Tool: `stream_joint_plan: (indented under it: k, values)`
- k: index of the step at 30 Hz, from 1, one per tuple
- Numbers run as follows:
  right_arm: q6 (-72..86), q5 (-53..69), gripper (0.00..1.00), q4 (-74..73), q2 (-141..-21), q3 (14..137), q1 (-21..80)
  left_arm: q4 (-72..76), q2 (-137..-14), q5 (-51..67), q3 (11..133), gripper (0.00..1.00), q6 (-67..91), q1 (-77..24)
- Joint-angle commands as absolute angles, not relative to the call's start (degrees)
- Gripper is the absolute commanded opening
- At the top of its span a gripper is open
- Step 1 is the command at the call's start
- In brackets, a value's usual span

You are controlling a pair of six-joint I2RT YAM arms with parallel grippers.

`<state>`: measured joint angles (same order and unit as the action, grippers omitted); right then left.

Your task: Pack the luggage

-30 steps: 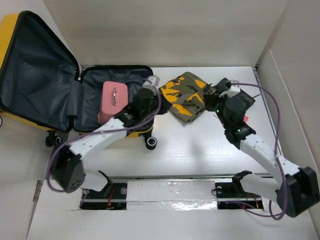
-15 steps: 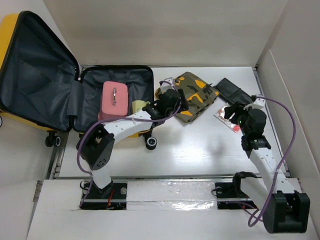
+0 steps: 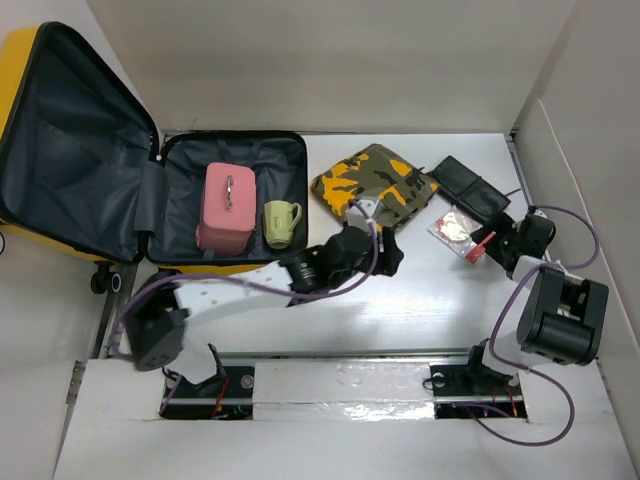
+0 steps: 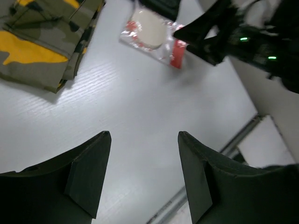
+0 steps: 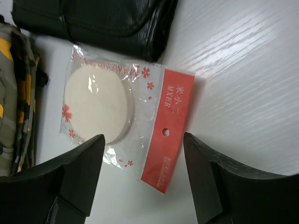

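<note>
Your right gripper [image 5: 144, 137], jaws spread and empty, hangs over the packet [image 5: 122, 119]; centre on it before pinching. The left gripper [image 4: 144, 136], also spread, hangs near it.

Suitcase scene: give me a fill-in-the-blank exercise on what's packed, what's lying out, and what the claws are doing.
1. Inside the open suitcase, a mug stands beside a ____ case.
2. The ____-print pouch lies on the table, outside the suitcase.
3. The right claw is open, pointed at a packet with a ____ header strip.
4. The left claw is open and holds ____.

Missing words: pink; camouflage; red; nothing.
</note>
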<state>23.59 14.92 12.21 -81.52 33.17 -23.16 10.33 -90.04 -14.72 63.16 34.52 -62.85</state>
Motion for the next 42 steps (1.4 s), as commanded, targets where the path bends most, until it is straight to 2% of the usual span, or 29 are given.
stream_joint_plan:
  k: [1,9,10,12,13,15,16,18,21,25,29,30,31,33,34,36,37,42]
  values:
    - [25.04,21.69,0.74,16.69,-84.45,35.51,-22.76,14.15,-74.21,-17.32,59.16,0.56,30.24,-63.72]
    - [23.56,20.22,0.68,10.82,-92.19,42.78,-19.96,10.73,-47.48,-20.13,48.44,0.56,29.79,-64.25]
    - [22.42,19.17,0.55,8.37,-92.72,43.93,-19.95,8.72,-45.46,-20.47,47.82,0.56,29.88,-64.25]
    - [22.06,17.50,0.41,5.20,-93.86,46.31,-19.42,6.34,-39.33,-21.44,46.42,0.56,30.41,-64.25]
    - [21.10,15.84,0.26,3.18,-94.04,47.71,-18.81,3.63,-37.55,-21.53,46.15,0.56,30.67,-64.25]
    - [20.48,13.20,0.15,1.15,-94.04,48.69,-18.03,0.19,-32.55,-22.06,47.01,0.56,31.29,-64.25]
    - [19.78,11.18,0.03,0.10,-93.96,49.13,-17.32,-3.57,-31.04,-22.15,47.46,0.56,31.38,-64.25]
    - [19.42,9.94,0.00,0.18,-93.17,48.61,-17.31,-6.14,-26.57,-21.62,48.77,0.56,31.29,-64.25]
    - [19.51,11.08,0.00,3.86,-87.66,45.10,-16.27,-10.97,-22.78,-22.67,51.23,0.56,30.24,-64.25]
    - [18.81,4.34,0.00,2.82,-79.65,43.86,-11.35,-17.56,-21.01,-26.36,52.65,0.57,28.57,-64.25]
    - [17.50,-3.48,0.03,-4.22,-80.33,49.30,-6.95,-21.00,-21.53,-28.11,53.26,0.57,25.93,-64.78]
    - [17.23,-4.21,0.09,-3.96,-80.77,50.44,-5.20,-21.70,-22.23,-28.99,53.70,0.57,25.58,-64.78]
    - [16.70,-4.13,0.29,-2.13,-81.38,50.88,-4.32,-22.75,-22.41,-29.96,53.70,0.58,25.49,-64.78]
    - [15.47,-2.82,0.35,-4.82,-86.03,53.95,-3.08,-22.68,-22.59,-31.64,52.83,0.58,25.05,-64.78]
    - [15.03,-2.81,0.46,-7.36,-88.22,57.88,-1.51,-21.54,-22.41,-31.81,52.13,0.58,24.96,-64.78]
    - [13.54,-3.51,0.56,-10.61,-95.49,62.29,-0.18,-20.48,-22.24,-30.42,50.55,0.58,24.26,-63.20]
    - [13.27,-4.47,0.65,-12.37,-97.80,65.79,0.43,-20.39,-22.32,-29.80,50.28,0.58,24.17,-62.41]
    - [13.45,-2.29,0.72,-15.46,-106.51,72.59,-0.18,-20.04,-23.11,-27.60,49.04,0.58,23.73,-60.56]
